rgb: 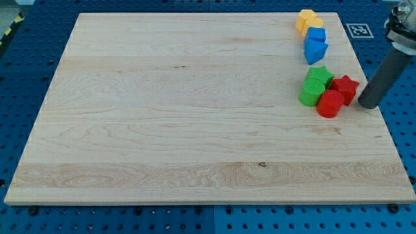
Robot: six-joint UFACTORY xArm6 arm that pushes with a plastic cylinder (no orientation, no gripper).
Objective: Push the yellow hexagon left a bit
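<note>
The yellow hexagon [305,17] sits at the board's top right corner, touching a second yellow block [313,26] just below and right of it. Below those lie a blue cube [316,35] and a blue wedge-like block [316,51]. Further down is a cluster: a green star-like block [320,76], a green cylinder [311,93], a red star [344,87] and a red cylinder [330,104]. My tip [367,104] rests on the board just right of the red star, well below the yellow hexagon.
The wooden board [195,117] lies on a blue perforated table. A black-and-white marker tag [357,30] sits just off the board's top right corner. The board's right edge runs close to my tip.
</note>
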